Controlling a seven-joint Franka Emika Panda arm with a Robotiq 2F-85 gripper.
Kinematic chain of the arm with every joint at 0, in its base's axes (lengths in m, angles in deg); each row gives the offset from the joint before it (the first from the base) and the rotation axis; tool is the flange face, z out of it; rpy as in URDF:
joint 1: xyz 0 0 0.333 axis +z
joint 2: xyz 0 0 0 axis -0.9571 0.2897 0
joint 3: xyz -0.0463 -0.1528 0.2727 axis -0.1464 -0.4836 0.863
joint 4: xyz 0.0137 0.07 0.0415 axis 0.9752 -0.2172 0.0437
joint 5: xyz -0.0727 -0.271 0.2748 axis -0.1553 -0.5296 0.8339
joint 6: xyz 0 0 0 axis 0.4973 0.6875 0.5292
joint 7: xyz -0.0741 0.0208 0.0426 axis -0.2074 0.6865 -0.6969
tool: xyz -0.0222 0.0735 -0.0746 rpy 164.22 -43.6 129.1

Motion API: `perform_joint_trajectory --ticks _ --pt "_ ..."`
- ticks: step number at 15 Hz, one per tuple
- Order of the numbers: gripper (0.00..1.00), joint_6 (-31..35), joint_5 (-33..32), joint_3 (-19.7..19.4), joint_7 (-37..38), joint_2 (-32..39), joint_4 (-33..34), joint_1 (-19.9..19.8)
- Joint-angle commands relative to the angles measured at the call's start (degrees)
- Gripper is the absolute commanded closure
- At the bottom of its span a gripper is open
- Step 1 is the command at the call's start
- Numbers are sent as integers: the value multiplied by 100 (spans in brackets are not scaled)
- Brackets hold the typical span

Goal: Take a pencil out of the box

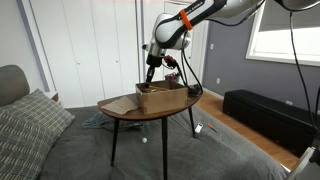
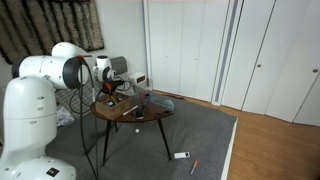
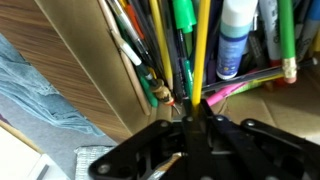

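The brown cardboard box (image 1: 160, 96) stands on the round wooden table (image 1: 118, 110); it also shows in an exterior view (image 2: 128, 104). In the wrist view the box (image 3: 275, 100) holds several pens, markers and pencils lying side by side. My gripper (image 3: 195, 105) is shut on a yellow pencil (image 3: 202, 50), which runs straight out from between the fingers over the other pens. In both exterior views the gripper (image 1: 150, 72) (image 2: 113, 88) hangs just above the box's end.
A green marker (image 3: 182, 15) and a white-and-blue tube (image 3: 233, 40) lie beside the yellow pencil. A grey sofa with a cushion (image 1: 30, 125) and a black bench (image 1: 265, 112) flank the table. Small objects (image 2: 181, 155) lie on the carpet.
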Motion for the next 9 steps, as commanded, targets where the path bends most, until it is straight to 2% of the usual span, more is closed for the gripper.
perform_joint_trajectory --ticks 1,6,9 --pt "98 -49 206 70 -104 -477 -129 -160" --pt "98 -128 157 -29 -60 -889 -106 -197" --pt "98 -449 64 -182 205 -1103 -85 -214"
